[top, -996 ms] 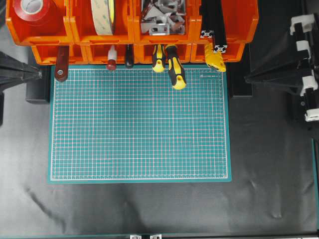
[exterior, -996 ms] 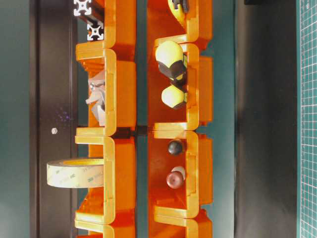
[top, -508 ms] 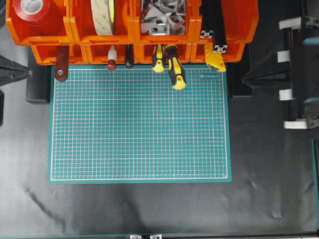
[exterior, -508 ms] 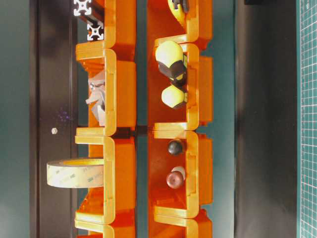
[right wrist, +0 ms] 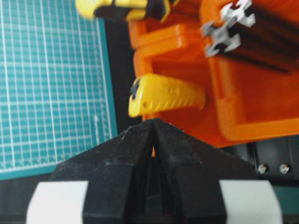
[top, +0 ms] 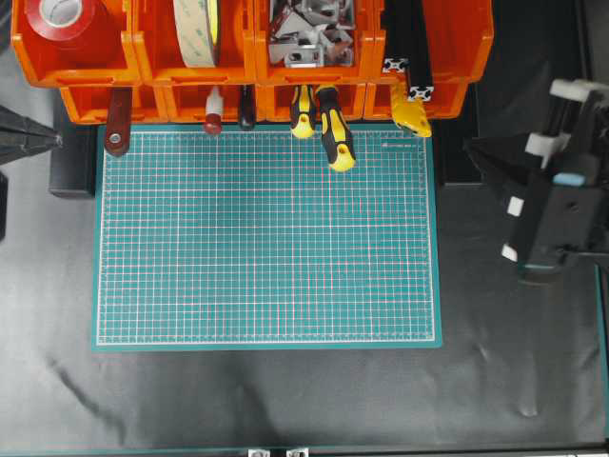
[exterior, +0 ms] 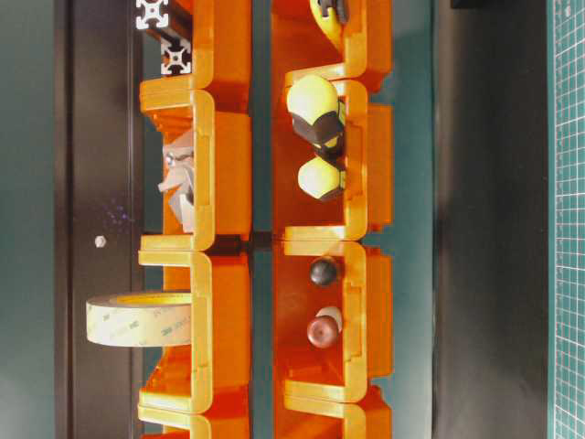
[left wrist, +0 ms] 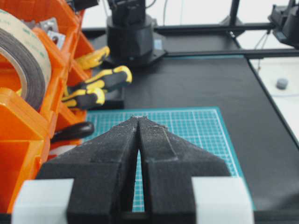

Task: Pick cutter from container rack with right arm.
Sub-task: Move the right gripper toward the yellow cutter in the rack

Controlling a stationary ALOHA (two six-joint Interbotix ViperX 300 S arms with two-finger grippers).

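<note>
While its tips stay pressed together, the right arm's black foam-padded claw (right wrist: 153,122) could shove the slim yellow plastic cutter (right wrist: 166,94), at twelve o'clock, deeper into the orange plastic container rack (right wrist: 233,100).

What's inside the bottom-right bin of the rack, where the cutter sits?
Only the cutter shows there, its ribbed yellow end sticking out of the container rack toward the mat. Its far end is hidden under the upper bin holding black aluminium extrusions.
</note>
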